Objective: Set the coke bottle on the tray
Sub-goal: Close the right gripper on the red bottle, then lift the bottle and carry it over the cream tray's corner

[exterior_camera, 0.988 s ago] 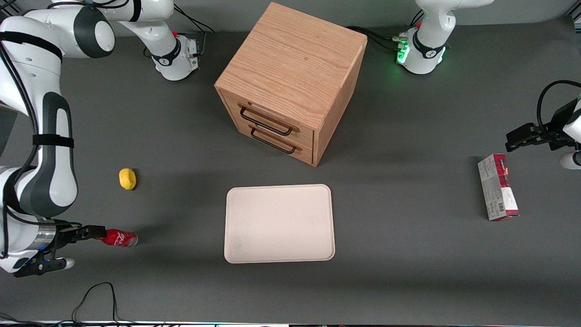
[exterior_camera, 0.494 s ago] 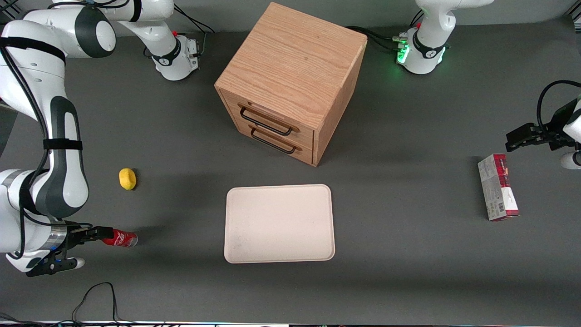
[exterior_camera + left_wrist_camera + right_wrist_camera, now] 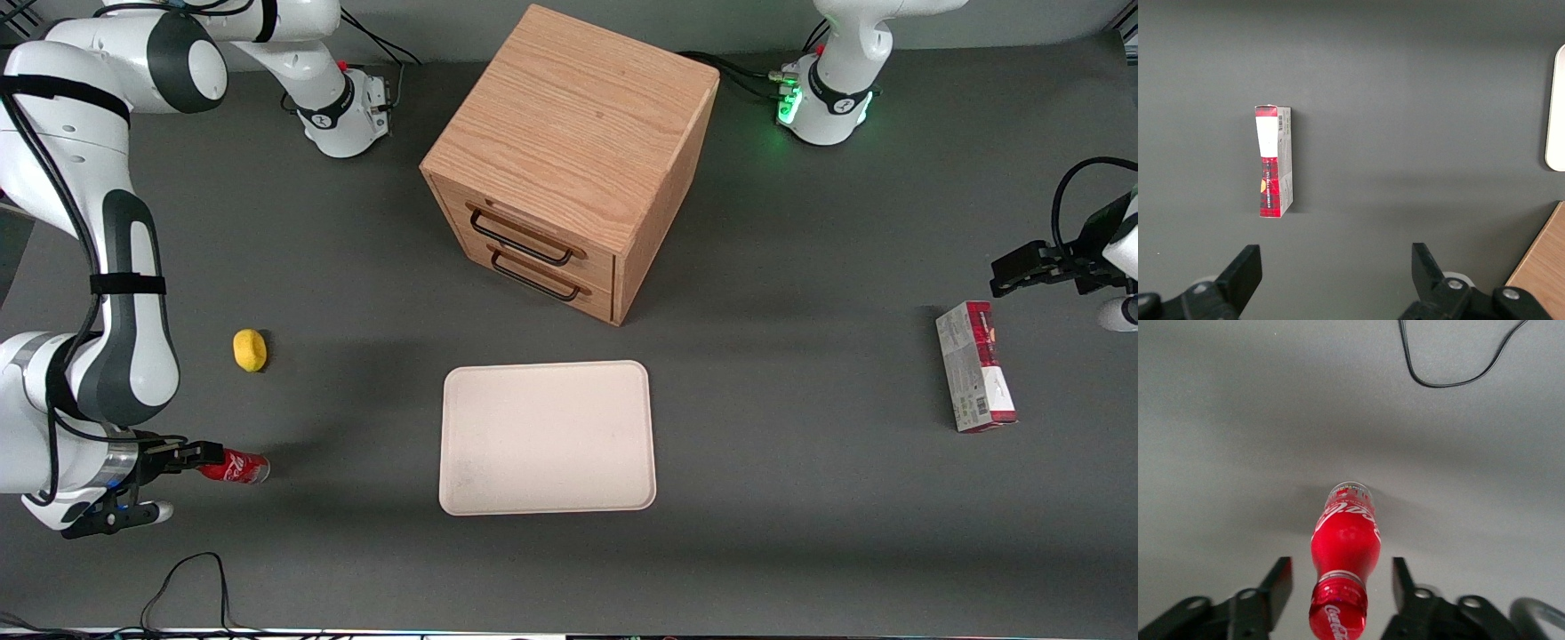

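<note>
The coke bottle (image 3: 236, 466) stands upright on the grey table near the working arm's end, its red cap pointing at my gripper. My gripper (image 3: 197, 455) is low at the cap end and open. In the right wrist view the bottle (image 3: 1345, 550) stands between my two fingers (image 3: 1279, 581), cap nearest the camera, with clear gaps on both sides. The gripper (image 3: 1341, 577) holds nothing. The cream-pink tray (image 3: 548, 437) lies flat near the table's middle, in front of the cabinet, and nothing is on it.
A wooden drawer cabinet (image 3: 569, 160) stands farther from the front camera than the tray. A yellow lemon (image 3: 250, 349) lies near the bottle, farther from the camera. A red-and-white carton (image 3: 975, 379) lies toward the parked arm's end. A black cable (image 3: 1458, 367) lies on the table.
My gripper has moved a little toward the bottle, so its fingers now reach along the cap end. The bottle has not moved.
</note>
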You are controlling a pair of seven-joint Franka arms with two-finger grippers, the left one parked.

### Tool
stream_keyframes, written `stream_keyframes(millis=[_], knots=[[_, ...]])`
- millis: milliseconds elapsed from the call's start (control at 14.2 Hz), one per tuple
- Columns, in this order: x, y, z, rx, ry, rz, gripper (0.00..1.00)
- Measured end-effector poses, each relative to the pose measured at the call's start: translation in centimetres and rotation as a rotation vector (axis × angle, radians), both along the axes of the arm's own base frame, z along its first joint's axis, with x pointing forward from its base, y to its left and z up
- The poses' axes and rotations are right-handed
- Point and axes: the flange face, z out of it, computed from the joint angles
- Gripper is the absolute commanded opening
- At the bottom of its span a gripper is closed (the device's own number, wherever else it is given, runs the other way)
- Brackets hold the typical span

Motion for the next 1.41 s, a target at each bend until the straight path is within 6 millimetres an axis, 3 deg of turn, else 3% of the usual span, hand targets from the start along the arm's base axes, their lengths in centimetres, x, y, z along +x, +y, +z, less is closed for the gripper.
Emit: stream_keyframes(millis=[918, 1129, 1412], knots=[[-0.2, 0.0, 0.7, 0.001, 0.005, -0.001, 0.00], [-1.4, 0.0, 4.7, 0.004, 0.045, -0.004, 0.00], [-5.1, 0.0, 14.6, 0.006, 0.079, -0.014, 0.00]])
